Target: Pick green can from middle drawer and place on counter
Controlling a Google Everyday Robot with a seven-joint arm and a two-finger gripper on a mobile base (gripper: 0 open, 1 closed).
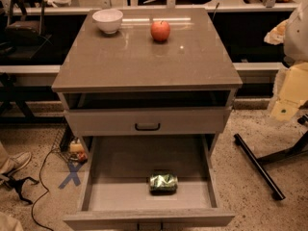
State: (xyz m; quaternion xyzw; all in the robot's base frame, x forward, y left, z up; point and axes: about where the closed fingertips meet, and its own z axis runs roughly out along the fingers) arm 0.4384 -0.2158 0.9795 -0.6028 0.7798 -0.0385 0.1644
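camera view | can (163, 182) lies on its side on the drawer (144, 158) floor, lower centre of frame, near the front wall | likely light, thin-walled, slick, apt to roll; best pinched across its round middle | mottled shiny green | gripper (288, 97) at right edge, well apart from can, carrying nothing; open or closed cannot be told | worktop (144, 57) above bears bowl (108, 20), apple (160, 31)

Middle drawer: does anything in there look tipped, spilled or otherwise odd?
The green can lies on its side near the front of the open middle drawer, not upright; no spill shows. The gripper sits at the view's right edge, away from the drawer.
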